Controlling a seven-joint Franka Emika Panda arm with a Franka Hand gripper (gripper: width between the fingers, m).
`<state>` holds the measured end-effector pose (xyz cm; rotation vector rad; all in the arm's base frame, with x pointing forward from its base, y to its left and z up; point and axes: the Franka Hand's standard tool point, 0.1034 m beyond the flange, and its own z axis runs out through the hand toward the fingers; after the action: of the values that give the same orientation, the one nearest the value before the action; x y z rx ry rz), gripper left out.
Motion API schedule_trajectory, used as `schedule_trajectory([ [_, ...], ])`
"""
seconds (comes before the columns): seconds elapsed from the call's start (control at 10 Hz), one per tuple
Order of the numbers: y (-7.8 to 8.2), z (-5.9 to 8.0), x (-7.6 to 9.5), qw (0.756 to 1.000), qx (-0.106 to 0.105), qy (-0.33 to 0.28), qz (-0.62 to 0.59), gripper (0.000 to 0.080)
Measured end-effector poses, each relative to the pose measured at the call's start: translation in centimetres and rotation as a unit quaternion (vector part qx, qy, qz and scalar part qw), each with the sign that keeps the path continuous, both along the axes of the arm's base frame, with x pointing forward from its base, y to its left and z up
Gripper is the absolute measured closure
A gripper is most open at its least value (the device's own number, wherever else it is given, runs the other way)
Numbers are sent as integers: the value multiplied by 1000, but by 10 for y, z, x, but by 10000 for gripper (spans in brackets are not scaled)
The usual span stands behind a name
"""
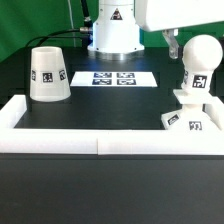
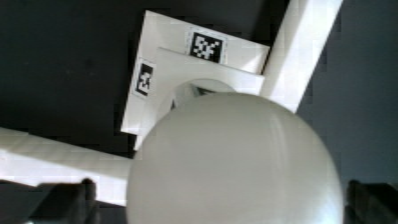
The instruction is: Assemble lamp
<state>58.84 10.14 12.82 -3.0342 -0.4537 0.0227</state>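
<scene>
**Desk:** What are you losing sight of at the exterior view's right?

**Caption:** You are looking at the gripper (image 1: pixel 176 42) hanging just beside the upper part of the bulb (image 1: pixel 201 62). The frame's top edge is cutting off the arm above it. Only one finger is showing clearly there, but the jaws are open, not clasping the bulb. In the wrist view the bulb is swelling, blurred, across most of the picture. The dark shapes at its sides are the fingers, standing apart.

**Desk:** Where is the lamp sitting?

**Caption:** The bulb is standing upright on the lamp base (image 1: pixel 188 116), near the front corner of the table (image 1: pixel 110 110) on the exterior view's right, close to the white border wall (image 1: pixel 100 146). The bulb is hiding the base's top. In the wrist view only two tagged faces of the base are peeking out behind it. The lampshade (image 1: pixel 48 75) is resting well apart at the exterior view's left, an open end facing up.

**Desk:** How many of each are you counting?

**Caption:** You are seeing one bulb, one base, one lampshade and one gripper. In the exterior view three tags are showing on the shade, two on the bulb and two on the base. One marker board (image 1: pixel 115 78) is lying flat in front of the robot pedestal (image 1: pixel 113 30), its four tags showing.
</scene>
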Motion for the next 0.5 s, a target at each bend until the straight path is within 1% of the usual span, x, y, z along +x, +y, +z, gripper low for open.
schedule_trajectory([
  [0.4,-1,-7,3,1000,1,-20,6,101],
  [0.5,-1,-7,3,1000,1,-20,6,214],
])
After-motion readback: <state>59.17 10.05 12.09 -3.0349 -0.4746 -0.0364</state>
